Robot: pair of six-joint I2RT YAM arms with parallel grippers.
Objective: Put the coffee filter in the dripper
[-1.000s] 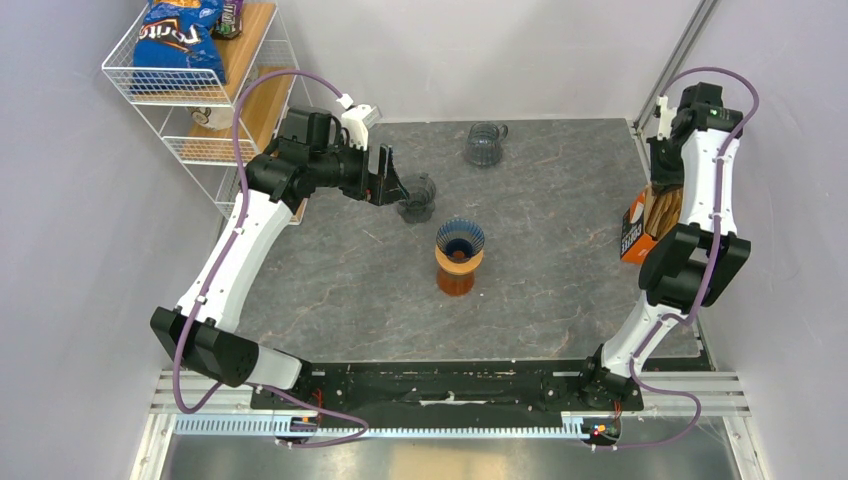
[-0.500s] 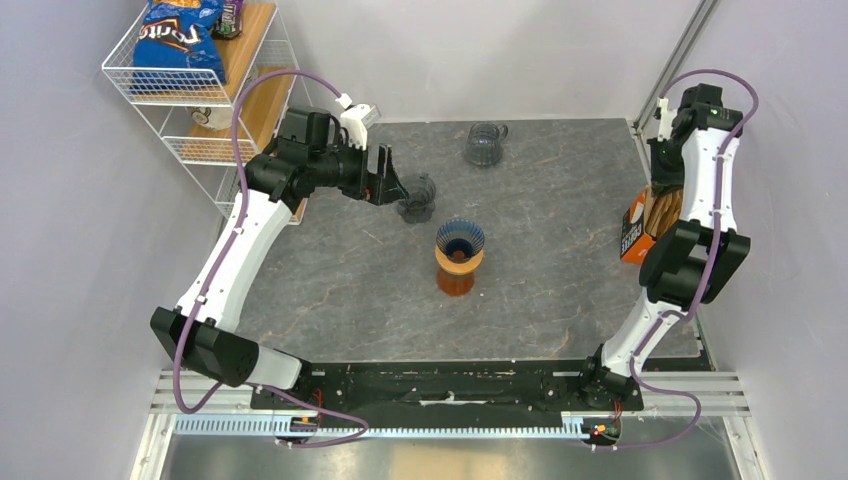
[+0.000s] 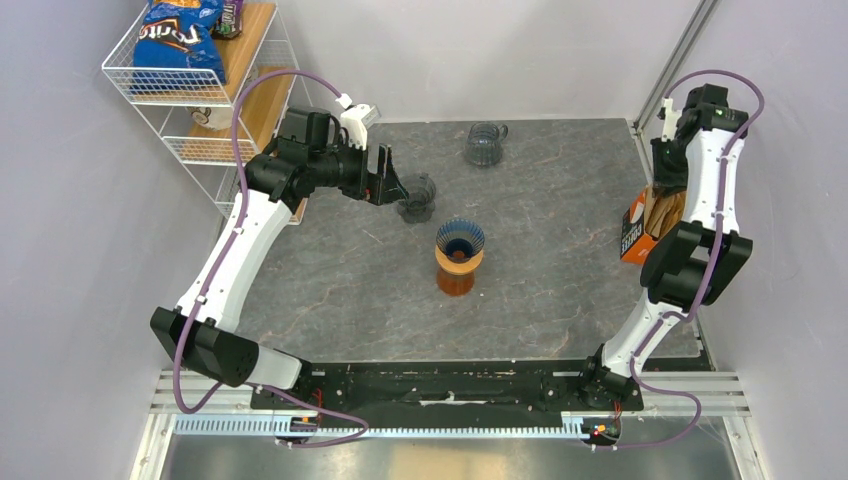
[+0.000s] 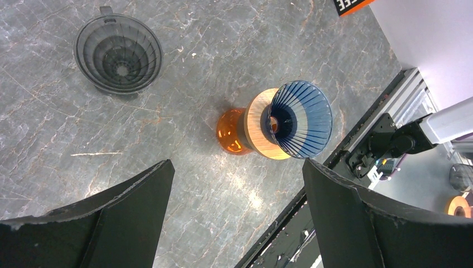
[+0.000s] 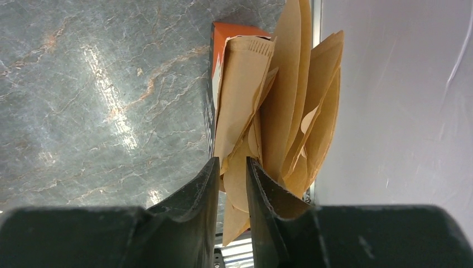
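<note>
Brown paper sits between the near-closed fingers of the right gripper (image 5: 232,164). It is positioned around a coffee filter (image 5: 235,178) standing among others in the orange box (image 5: 237,29) directly below. The right arm is folded high, wrist pointing down. The left gripper (image 4: 236,162) hangs released, jaws wide, with the blue dripper (image 4: 298,118) just beyond its fingertips. Since a second ago the right wrist has shifted slightly; the left arm has not moved.

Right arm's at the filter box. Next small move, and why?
Probably close the right gripper fully, then lift straight up. Its fingers straddle a coffee filter standing in the orange box, with a narrow gap left, so the grip looks unconfirmed. The blue dripper holds no filter yet.
</note>
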